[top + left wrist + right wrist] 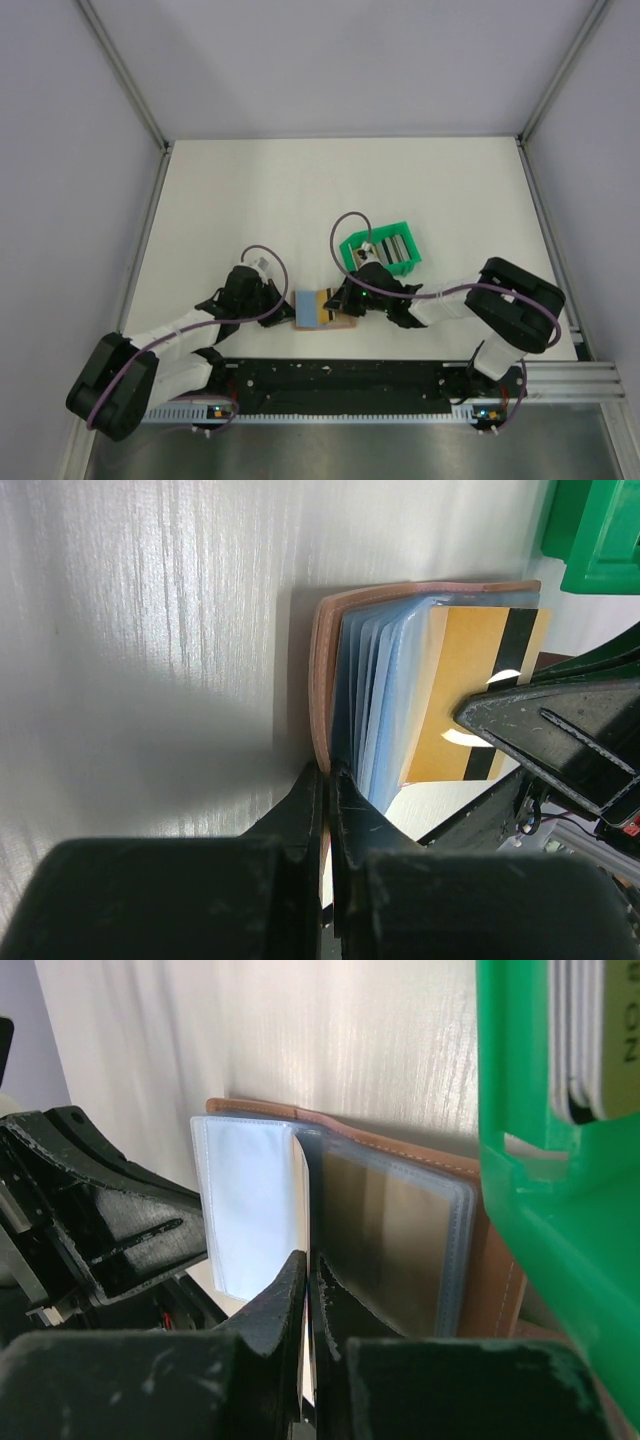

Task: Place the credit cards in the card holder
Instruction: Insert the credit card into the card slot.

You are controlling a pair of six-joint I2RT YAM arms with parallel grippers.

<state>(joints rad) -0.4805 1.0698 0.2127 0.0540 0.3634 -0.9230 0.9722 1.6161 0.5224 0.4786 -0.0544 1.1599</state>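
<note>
White table (300,190), grey walls: both grippers meet at an open tan-brown leather-like folding card holder (322,680) near the front edge.
The left gripper (328,780) has its fingers pressed together on the holder's edge, where the tan cover meets the fanned clear plastic sleeves (375,680). The right gripper (306,1270) is clamped on a yellow-gold plastic card (455,670) with a black stripe, held edge-on among the sleeves. Just beside the holder stands a green plastic tray (385,250) with grey cards (580,1050) upright inside.
</note>
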